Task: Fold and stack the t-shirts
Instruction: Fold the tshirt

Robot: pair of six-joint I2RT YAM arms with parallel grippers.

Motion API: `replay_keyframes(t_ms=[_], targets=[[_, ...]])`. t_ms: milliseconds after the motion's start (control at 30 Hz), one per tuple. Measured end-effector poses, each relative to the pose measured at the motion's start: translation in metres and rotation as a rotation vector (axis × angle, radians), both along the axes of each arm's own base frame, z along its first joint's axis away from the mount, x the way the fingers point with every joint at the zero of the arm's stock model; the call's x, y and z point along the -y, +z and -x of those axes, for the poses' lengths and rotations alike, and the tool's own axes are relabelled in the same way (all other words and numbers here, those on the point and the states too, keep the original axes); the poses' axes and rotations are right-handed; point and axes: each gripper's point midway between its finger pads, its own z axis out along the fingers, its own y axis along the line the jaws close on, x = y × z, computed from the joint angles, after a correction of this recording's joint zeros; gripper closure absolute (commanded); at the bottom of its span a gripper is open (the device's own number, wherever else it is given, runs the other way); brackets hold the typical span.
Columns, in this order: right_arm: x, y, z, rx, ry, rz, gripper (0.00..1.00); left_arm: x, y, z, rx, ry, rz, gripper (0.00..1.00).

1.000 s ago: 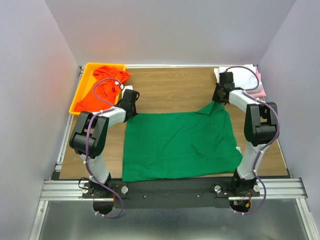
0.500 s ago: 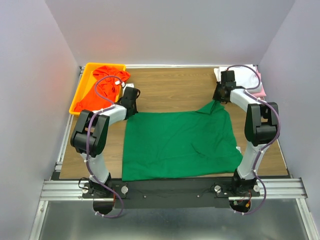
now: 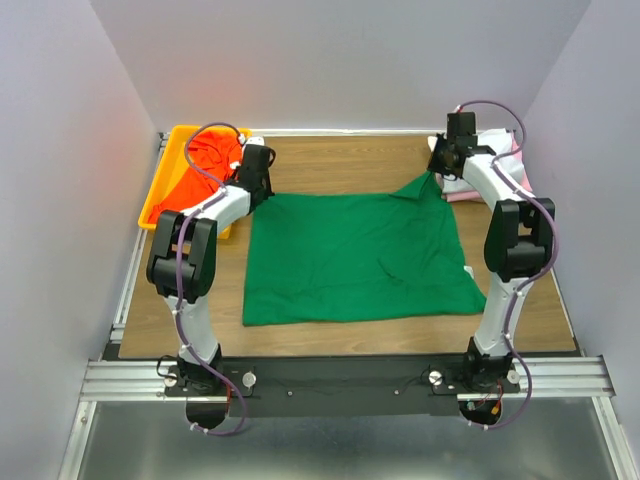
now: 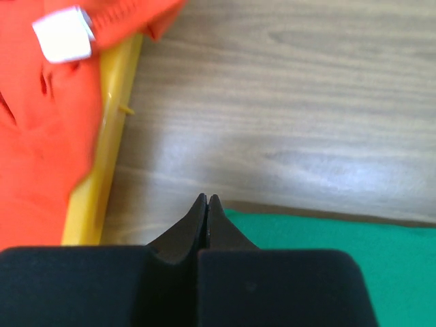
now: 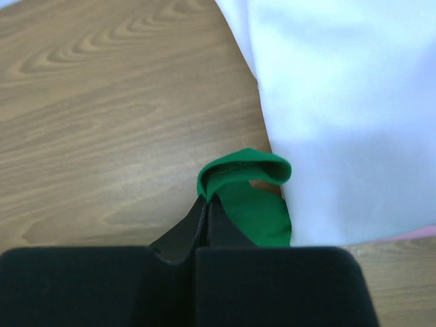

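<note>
The dark green t-shirt [image 3: 360, 255] lies spread flat across the middle of the table. My left gripper [image 3: 263, 190] is shut at its far left corner, and green cloth [image 4: 334, 235] shows just right of the closed tips. My right gripper [image 3: 438, 172] is shut on the far right corner, with a fold of green [image 5: 248, 174] curling up from its tips. The orange-red t-shirt [image 3: 195, 165] with its white neck tag [image 4: 63, 34] is bunched in the yellow tray [image 3: 158, 200]. A white t-shirt [image 5: 340, 95] lies at the far right, with a pink edge [image 5: 415, 233] under it.
The yellow tray's rim [image 4: 102, 170] runs close to the left of my left gripper. The white cloth [image 3: 492, 148] sits right beside my right gripper. Bare wood [image 3: 340, 165] lies beyond the green shirt, and the back wall is close behind.
The left gripper has shut at the shirt's far left corner. Both grippers have moved toward the back wall, dragging the green shirt away from the table's near edge and pulling it flatter.
</note>
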Motion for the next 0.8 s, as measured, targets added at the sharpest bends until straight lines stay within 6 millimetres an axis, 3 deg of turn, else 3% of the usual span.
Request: replay_keyframes(t_ms=[133, 267, 600, 800], targets=[[-0.002, 0.016, -0.008, 0.027, 0.005, -0.007, 1.0, -0.001, 0.019, -0.014, 0.05, -0.001, 0.012, 1.0], [-0.006, 0.015, 0.003, 0.007, 0.022, -0.024, 1.0, -0.002, 0.022, -0.007, 0.07, -0.005, 0.02, 1.0], [-0.015, 0.016, 0.092, -0.069, 0.066, -0.096, 0.99, -0.007, 0.025, 0.048, 0.095, -0.021, 0.074, 1.0], [-0.013, 0.022, 0.137, -0.071, 0.062, -0.107, 1.0, -0.011, 0.008, 0.071, 0.071, -0.022, 0.082, 1.0]])
